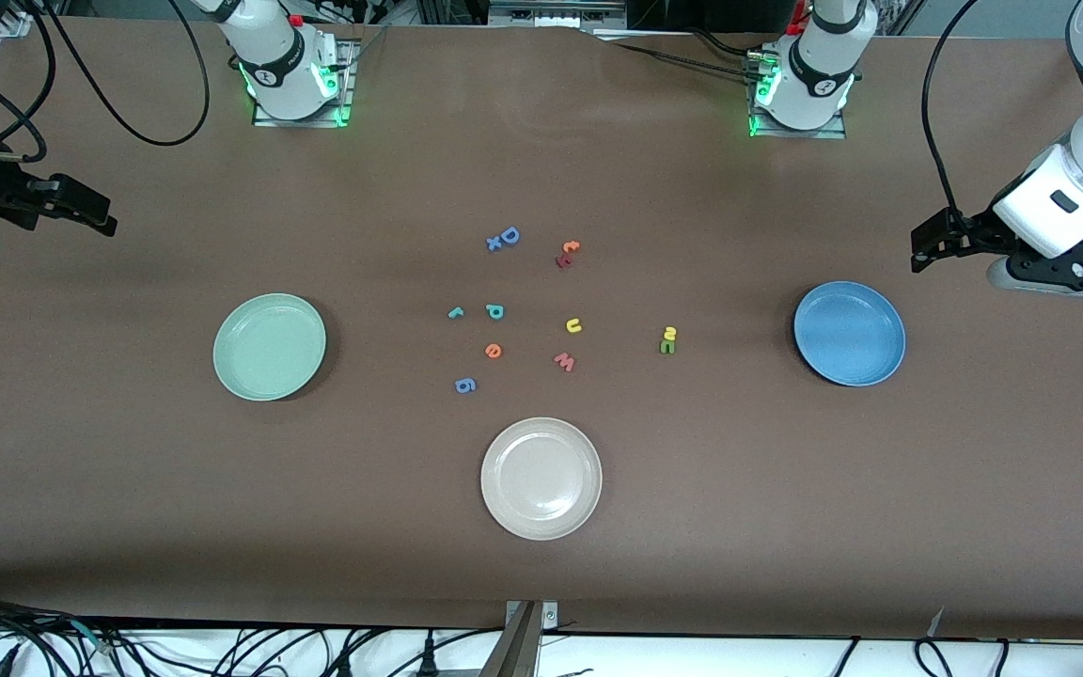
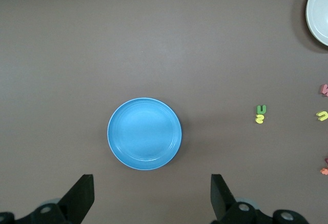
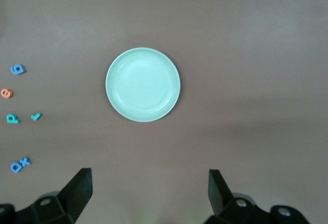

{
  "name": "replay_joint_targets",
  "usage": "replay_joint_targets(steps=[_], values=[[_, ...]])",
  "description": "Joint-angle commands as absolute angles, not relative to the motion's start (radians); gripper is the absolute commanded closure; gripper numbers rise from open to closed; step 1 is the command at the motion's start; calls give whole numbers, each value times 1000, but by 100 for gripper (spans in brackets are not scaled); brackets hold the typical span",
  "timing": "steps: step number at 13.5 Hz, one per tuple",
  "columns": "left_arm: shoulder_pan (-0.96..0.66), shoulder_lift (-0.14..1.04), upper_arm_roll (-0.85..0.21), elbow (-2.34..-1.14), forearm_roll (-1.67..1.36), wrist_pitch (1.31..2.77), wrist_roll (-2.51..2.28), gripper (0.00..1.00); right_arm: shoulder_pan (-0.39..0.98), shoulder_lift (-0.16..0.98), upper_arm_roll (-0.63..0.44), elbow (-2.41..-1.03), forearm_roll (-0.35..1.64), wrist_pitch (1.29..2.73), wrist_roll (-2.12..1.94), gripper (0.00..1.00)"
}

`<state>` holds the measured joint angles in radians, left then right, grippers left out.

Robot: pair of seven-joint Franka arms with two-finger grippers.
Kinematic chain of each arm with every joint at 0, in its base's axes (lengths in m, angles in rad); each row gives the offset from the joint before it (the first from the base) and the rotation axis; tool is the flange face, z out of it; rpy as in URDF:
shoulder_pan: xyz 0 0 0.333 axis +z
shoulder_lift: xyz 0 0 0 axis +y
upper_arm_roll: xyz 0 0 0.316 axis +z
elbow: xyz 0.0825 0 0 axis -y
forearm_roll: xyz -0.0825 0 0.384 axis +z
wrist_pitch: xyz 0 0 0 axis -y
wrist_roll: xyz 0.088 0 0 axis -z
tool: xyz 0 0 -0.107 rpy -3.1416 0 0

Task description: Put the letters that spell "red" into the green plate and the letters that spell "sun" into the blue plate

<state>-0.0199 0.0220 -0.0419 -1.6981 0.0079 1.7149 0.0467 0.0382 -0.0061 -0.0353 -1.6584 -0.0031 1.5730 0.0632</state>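
Note:
The green plate (image 1: 269,346) (image 3: 143,84) lies toward the right arm's end of the table, the blue plate (image 1: 849,333) (image 2: 144,134) toward the left arm's end. Between them lie the small foam letters: teal "r" (image 1: 455,312), teal "d" shape (image 1: 494,311), orange "e" (image 1: 493,351), yellow "u" (image 1: 573,326), and yellow "s" (image 1: 669,333) touching green "n" (image 1: 667,347). My left gripper (image 1: 927,246) (image 2: 152,188) hangs open and empty over bare table beside the blue plate. Up beside the green plate, my right gripper (image 1: 81,209) (image 3: 148,180) is open and empty too.
A beige-white plate (image 1: 541,478) sits nearer the front camera than the letters. Other letters lie among them: a blue "D" with an "x" (image 1: 504,238), an orange-and-red pair (image 1: 567,253), a pink "w" (image 1: 564,361) and a blue "g" (image 1: 465,385).

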Motion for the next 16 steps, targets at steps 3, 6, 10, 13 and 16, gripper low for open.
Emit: replay_joint_targets(steps=[3, 6, 10, 13, 16], values=[[-20, 14, -37, -1697, -26, 1713, 77, 0, 104, 72, -26, -1651, 2, 1531, 143, 0], [-35, 18, -44, -1710, -31, 1713, 104, 0, 211, 153, -26, -1646, 3, 1595, 193, 0], [-37, 38, -60, -1805, -132, 1750, 81, 0, 354, 279, -26, -1641, 5, 1753, 433, 0], [-41, 43, -136, -1949, -140, 1944, -15, 0, 438, 383, -26, -1643, 6, 1883, 589, 0], [-41, 55, -260, -2086, -135, 2153, -222, 0, 465, 489, -26, -1631, 6, 2041, 686, 0]])
